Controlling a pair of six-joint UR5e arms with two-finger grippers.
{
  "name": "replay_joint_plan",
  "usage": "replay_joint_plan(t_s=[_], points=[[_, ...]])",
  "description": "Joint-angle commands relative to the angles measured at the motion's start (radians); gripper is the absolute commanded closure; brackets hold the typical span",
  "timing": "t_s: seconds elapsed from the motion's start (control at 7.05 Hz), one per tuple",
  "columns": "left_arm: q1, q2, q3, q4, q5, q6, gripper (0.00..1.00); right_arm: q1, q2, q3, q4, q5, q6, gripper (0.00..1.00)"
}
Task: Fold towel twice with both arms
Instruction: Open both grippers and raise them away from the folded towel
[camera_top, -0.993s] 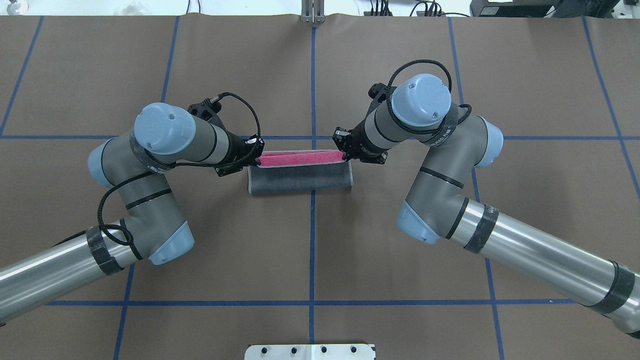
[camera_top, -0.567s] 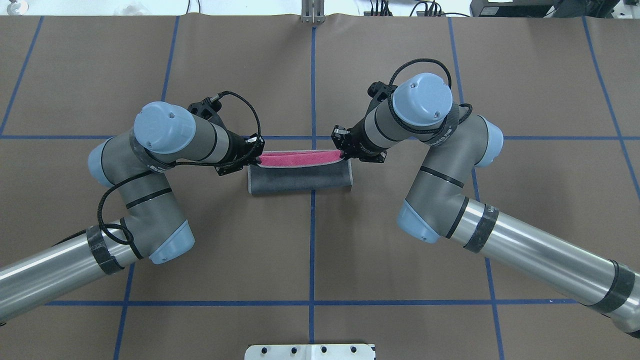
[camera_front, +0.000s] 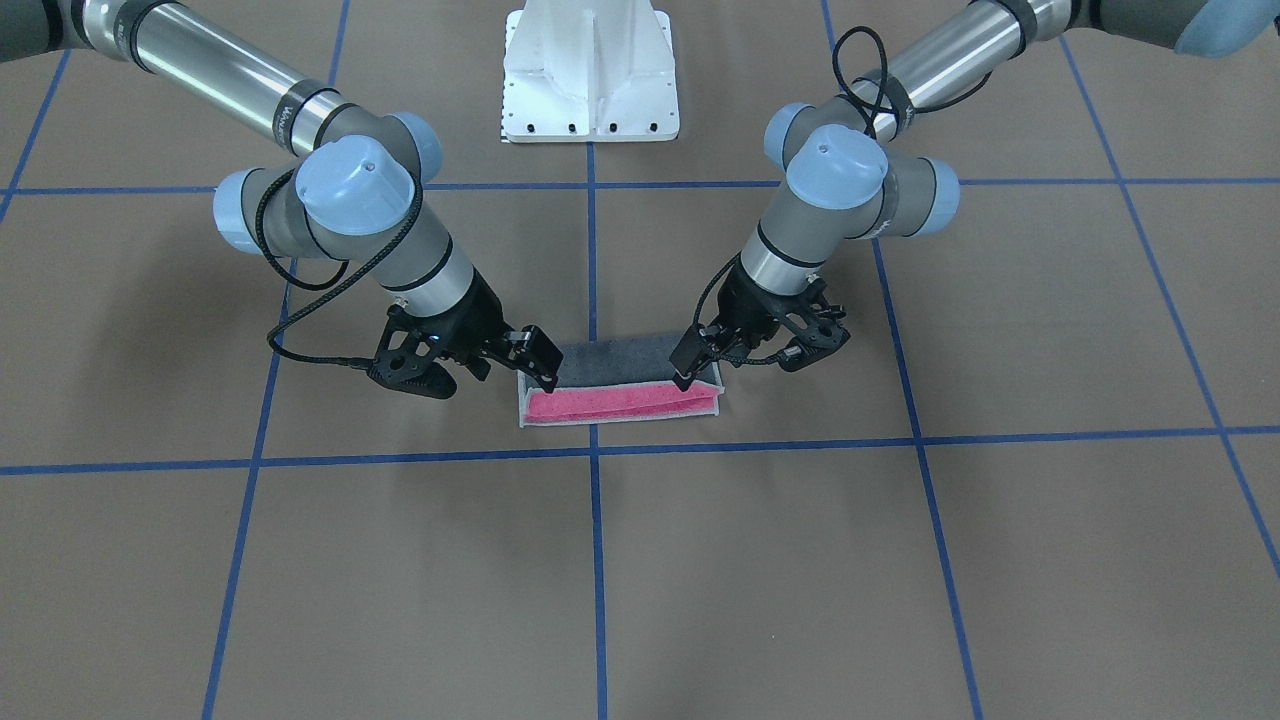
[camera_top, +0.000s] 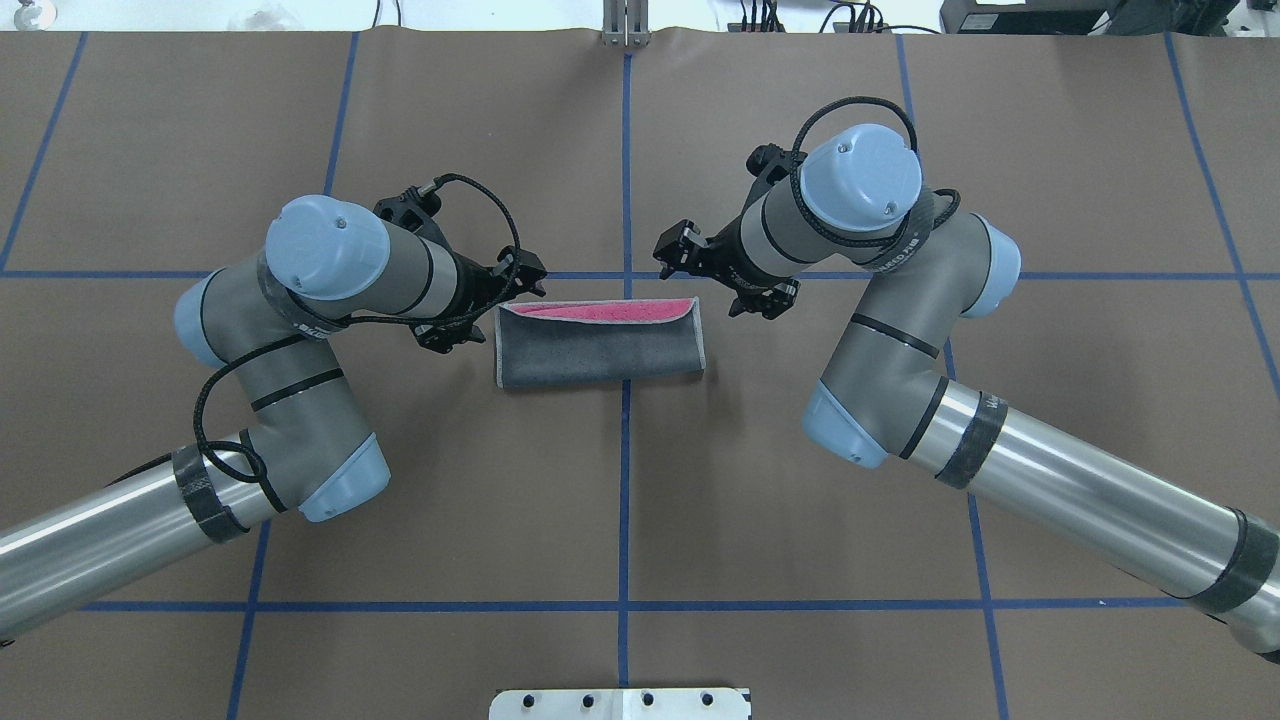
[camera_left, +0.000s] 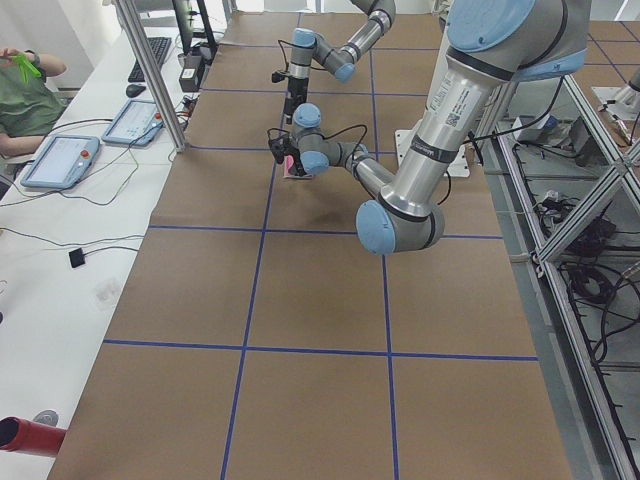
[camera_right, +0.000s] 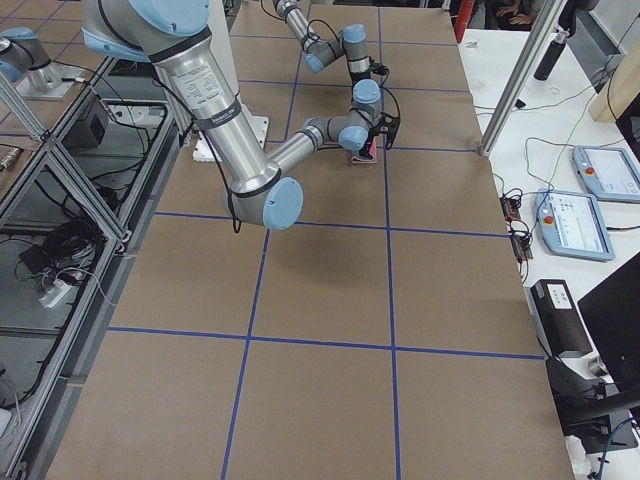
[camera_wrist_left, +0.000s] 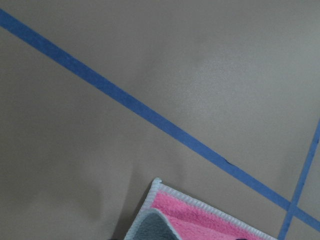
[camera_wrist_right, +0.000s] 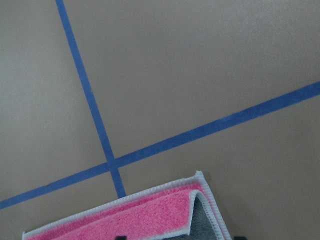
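- Brown paper covers the bench (camera_top: 620, 150), which is ruled into squares by blue tape lines (camera_top: 624, 500); a white pedestal base (camera_front: 590, 70) is seen at the robot's end.
- The towel (camera_top: 600, 350) is laid flat near the middle of the bench, across the centre tape line. It is folded once: dark grey is turned up, and a pink strip is exposed along the far edge, where the upper layer falls short of the lower.
- Its long axis is set crosswise, from the robot's left to its right, so that one short end is turned to each pincer.
- The left pincer (camera_top: 522, 278) is held just off the far left corner, fingers parted and nothing gripped; in the left wrist view that corner is seen at the lower edge.
- The right pincer (camera_top: 672, 250) is held just beyond the far right corner, likewise parted and empty, and seems a little farther off than the left.
- The second fold is judged to be outstanding: a short end would have to be carried along the long axis onto the other, and neither pincer is clearly favoured.
- No brand or label is seen on the towel; lettering is printed along the left arm (camera_left: 455, 95) and on a band of the right arm (camera_top: 900, 258), but it cannot be read.
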Motion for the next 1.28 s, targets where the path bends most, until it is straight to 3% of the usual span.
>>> replay_joint_plan(t_s=[0.0,0.43,1.13], points=[[0.004,-0.026,0.029,0.000,0.000,-0.017,0.01,0.061,-0.012,0.000,-0.001,0.076,-0.035,0.01],[0.016,-0.072,0.087,-0.002,0.000,-0.028,0.01,0.150,-0.055,0.000,-0.002,0.178,-0.121,0.01],[0.027,-0.172,0.177,-0.002,0.017,-0.029,0.01,0.206,-0.087,0.000,-0.005,0.225,-0.178,0.01]])
